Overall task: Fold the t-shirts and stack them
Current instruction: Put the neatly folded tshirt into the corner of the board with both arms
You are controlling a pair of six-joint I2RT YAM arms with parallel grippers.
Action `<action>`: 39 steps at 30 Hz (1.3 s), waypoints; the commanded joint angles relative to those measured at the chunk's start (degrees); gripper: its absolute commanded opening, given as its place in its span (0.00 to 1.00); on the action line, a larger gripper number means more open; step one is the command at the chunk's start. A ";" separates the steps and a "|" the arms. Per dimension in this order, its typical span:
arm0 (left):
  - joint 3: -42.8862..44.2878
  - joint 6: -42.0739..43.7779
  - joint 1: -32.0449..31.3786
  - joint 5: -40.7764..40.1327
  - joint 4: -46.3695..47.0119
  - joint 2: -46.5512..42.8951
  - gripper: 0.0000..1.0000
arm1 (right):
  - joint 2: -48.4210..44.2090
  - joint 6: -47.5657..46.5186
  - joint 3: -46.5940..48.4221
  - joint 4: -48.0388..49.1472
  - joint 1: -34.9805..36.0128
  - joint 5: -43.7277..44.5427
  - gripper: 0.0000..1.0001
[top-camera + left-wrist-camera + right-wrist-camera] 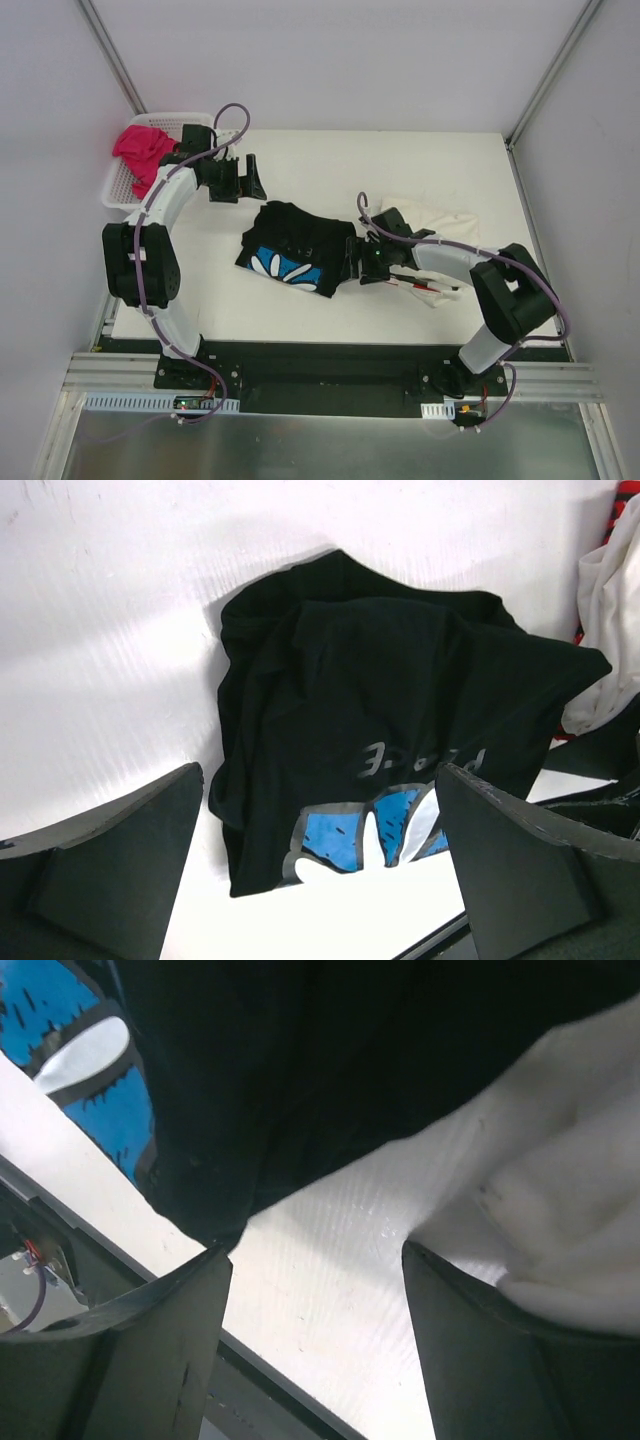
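A black t-shirt [298, 240] with a white daisy on a blue patch [285, 268] lies crumpled at the table's middle. The left wrist view shows this black t-shirt [380, 710] ahead of the fingers. My left gripper [250, 181] [320, 810] hovers open just behind it, holding nothing. My right gripper [354, 264] [317, 1260] sits low at the black t-shirt's [300, 1060] right edge, open, with bare table between its fingers. A cream-white t-shirt [440, 222] [570, 1190] [610, 610] lies beside and under the right arm. A bright pink t-shirt [145, 150] rests in the basket.
The white mesh basket [118, 192] stands at the table's back left corner, beside the left arm. A bit of red-striped cloth [425, 287] shows under the right forearm. The table's front edge and black rail run close beneath the right gripper.
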 commanded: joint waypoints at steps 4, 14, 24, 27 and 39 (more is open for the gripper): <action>-3.60 3.25 0.68 3.26 -1.41 1.31 0.99 | 4.08 1.55 -1.84 7.33 0.74 -0.37 0.74; -7.47 3.78 1.03 10.21 0.35 4.04 0.99 | 8.56 4.01 0.01 11.72 1.09 -0.19 0.75; -10.90 4.22 0.77 14.25 1.93 5.70 0.99 | 13.40 5.60 3.96 12.61 1.44 0.33 0.75; -10.99 4.05 0.33 15.48 2.02 6.67 0.99 | 14.45 5.77 5.01 12.52 1.53 0.68 0.75; -7.30 4.14 -0.29 -3.91 -1.58 1.77 0.99 | 17.80 6.04 7.92 11.64 0.48 1.30 0.75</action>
